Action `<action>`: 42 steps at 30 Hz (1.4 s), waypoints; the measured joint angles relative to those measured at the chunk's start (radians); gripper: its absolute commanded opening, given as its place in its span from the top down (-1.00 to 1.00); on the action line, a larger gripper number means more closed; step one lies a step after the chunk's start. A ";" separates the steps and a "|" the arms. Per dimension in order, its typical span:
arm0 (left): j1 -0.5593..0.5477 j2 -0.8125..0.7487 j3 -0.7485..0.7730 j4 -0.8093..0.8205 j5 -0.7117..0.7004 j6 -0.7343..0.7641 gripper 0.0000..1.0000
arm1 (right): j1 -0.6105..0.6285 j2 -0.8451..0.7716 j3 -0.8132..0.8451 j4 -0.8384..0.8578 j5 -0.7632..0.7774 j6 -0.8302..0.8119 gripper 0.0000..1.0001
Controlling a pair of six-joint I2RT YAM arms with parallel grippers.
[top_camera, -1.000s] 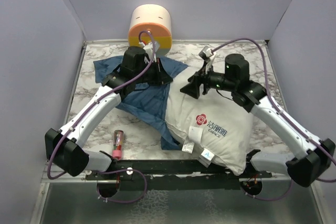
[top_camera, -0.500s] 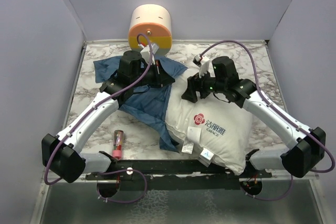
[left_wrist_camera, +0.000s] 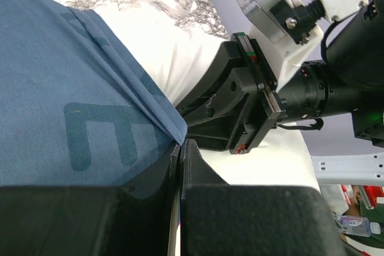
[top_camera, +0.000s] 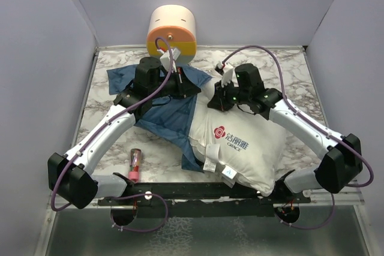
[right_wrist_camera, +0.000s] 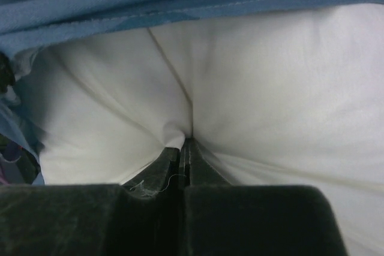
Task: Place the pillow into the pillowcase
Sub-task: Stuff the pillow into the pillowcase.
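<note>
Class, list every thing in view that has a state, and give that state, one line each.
pillow: lying flat, mostly outside the pillowcase.
pillowcase: rumpled, its edge over the pillow's far end.
left hand: shut on the pillowcase edge.
right hand: shut on a pinch of pillow fabric.
bottle: lying on its side.

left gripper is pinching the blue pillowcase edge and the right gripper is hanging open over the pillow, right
Not quite. The right gripper is not open: the right wrist view shows its jaws closed on a pinch of white pillow fabric. The left gripper does pinch the pillowcase edge.
</note>
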 measured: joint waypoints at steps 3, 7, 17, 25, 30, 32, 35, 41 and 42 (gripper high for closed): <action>0.002 0.000 0.000 0.010 0.001 -0.008 1.00 | 0.000 0.049 0.040 0.013 -0.013 0.006 0.99; 0.018 0.005 0.000 0.037 -0.002 -0.024 1.00 | 0.000 0.170 0.195 0.008 -0.022 0.007 0.99; 0.040 -0.084 -0.212 0.133 -0.053 -0.018 0.81 | 0.003 0.225 0.149 0.208 -0.139 -0.001 0.44; 0.011 -0.131 -0.349 0.085 -0.011 0.008 -0.30 | 0.005 -0.152 -0.183 0.331 -0.268 -0.006 -0.67; 0.019 -0.210 -0.224 -0.072 -0.013 0.102 -0.34 | 0.002 -0.269 -0.054 0.274 -0.198 -0.045 -0.91; 0.028 -0.220 -0.147 -0.161 -0.019 0.139 -0.33 | -0.025 -0.235 0.031 0.250 -0.151 -0.053 -0.91; 0.034 -0.208 -0.027 -0.271 -0.051 0.182 -0.31 | -0.146 -0.145 0.106 0.232 -0.129 -0.040 -0.91; 0.043 -0.156 0.134 -0.347 -0.149 0.215 -0.26 | -0.277 0.118 0.211 0.129 -0.133 -0.043 -0.69; 0.047 -0.142 0.151 -0.344 -0.161 0.212 -0.26 | -0.277 0.151 0.221 0.118 -0.141 -0.047 -0.60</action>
